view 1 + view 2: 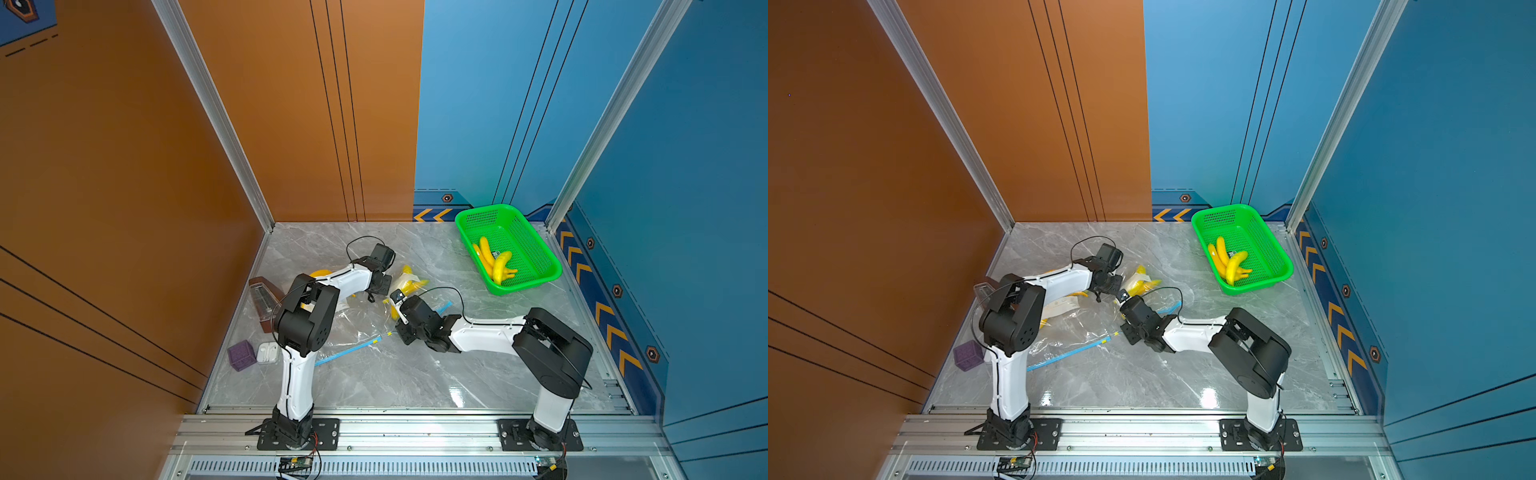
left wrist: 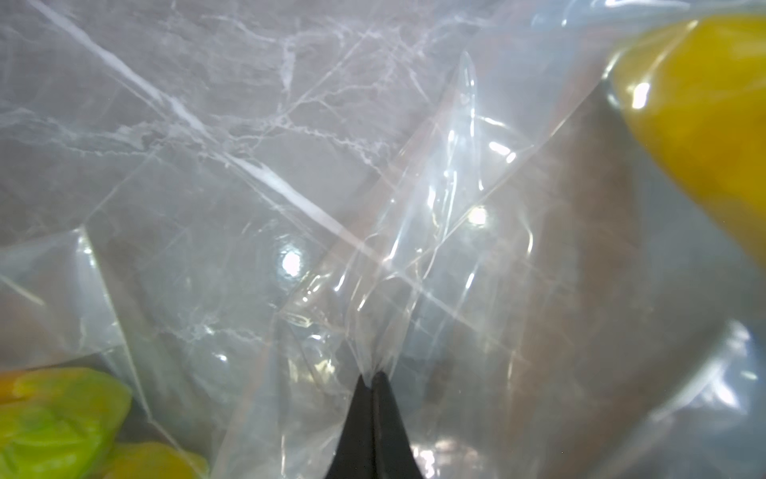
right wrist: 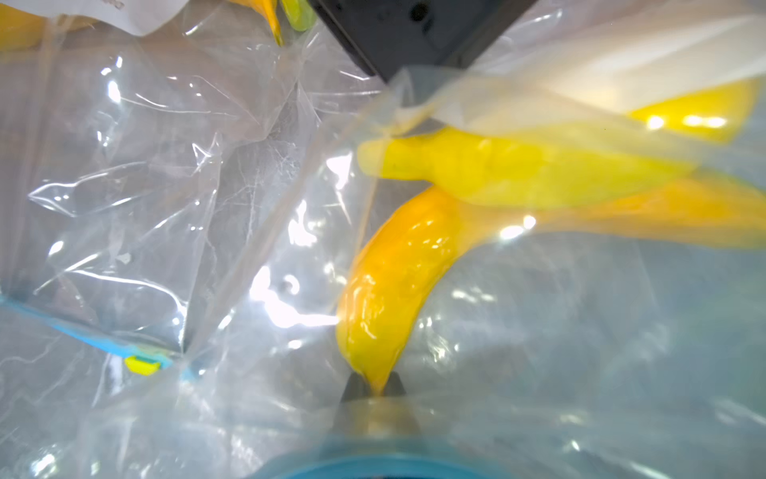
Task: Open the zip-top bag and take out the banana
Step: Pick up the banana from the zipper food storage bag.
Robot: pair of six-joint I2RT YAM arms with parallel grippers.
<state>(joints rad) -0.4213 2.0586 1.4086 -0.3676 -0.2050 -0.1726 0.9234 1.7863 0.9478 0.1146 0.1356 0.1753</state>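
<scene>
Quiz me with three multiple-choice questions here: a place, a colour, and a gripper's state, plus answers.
1. The loose bananas lie: A in the green basket; B on the front rail; C on a plate.
2. The long zip strip is: A red; B blue; C black.
3. The left gripper is: A wide open; B shut on clear bag film; C holding a banana.
Answers: A, mesh walls surround them; B, the strip reads blue; B, its jaws pinch clear film.
</scene>
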